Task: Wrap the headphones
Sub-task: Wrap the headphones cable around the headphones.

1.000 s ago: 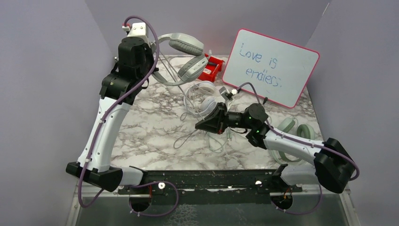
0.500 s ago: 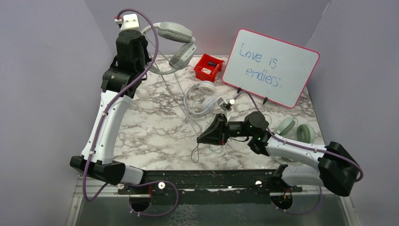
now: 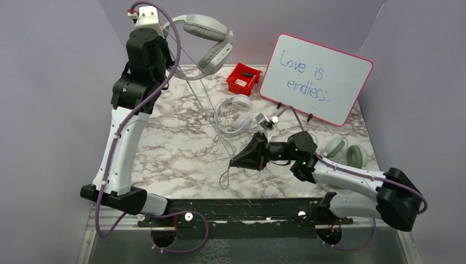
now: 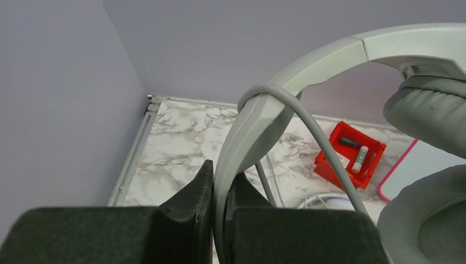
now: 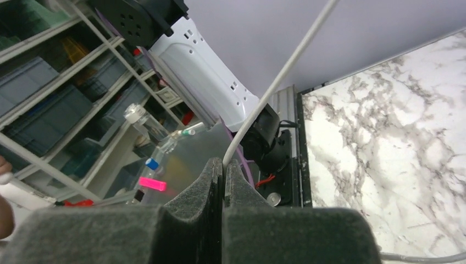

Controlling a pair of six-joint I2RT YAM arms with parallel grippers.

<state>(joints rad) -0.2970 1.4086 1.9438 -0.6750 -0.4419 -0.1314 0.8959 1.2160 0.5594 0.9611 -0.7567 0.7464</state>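
Grey headphones [image 3: 217, 50] lifted higher | L gripper [image 4: 218, 184] clamps headband [image 4: 329, 60] | R gripper [image 5: 222, 168] pinches cable [image 5: 282, 77]

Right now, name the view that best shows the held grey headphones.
Top external: the grey headphones appear whole, band and cups. Left wrist shows only the band in the left gripper and cup edges; right wrist shows just a cable.

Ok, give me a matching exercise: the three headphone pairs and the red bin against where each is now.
1 grey headphones
2 white headphones
3 mint headphones
4 red bin

A middle of the marble table
B left of the whiteboard
C aloft, headband clamped in the jaws of the left gripper
D by the table's right edge

Pairs: 1-C, 2-A, 3-D, 4-B
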